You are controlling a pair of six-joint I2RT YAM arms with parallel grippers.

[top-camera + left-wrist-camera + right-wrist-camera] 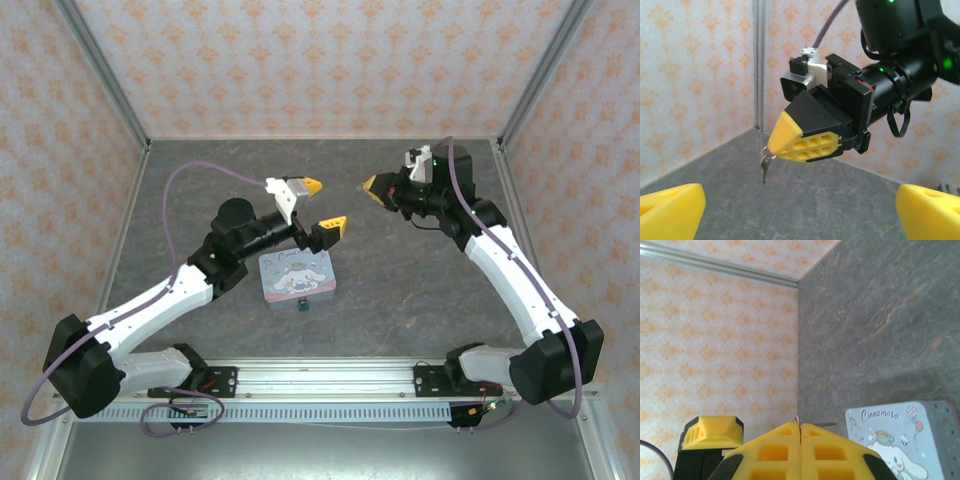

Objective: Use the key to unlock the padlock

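Teal padlock [300, 306] lay on the desk [420, 290] just beside the tin [296, 275]; the clenched right claw [776, 145] seemingly pinched the key [765, 169] by its ring, offering it to the spread left claw [325, 205].

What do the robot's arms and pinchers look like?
The left arm and right arm have white shells with black joints. A purple cable loops along each. The left gripper and right gripper carry yellow, wedge-shaped fingertips with a waffle-like grid on black mounts.

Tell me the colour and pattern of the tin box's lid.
Pale blue, with a white cartoon character; the tin box shows best in the right wrist view.
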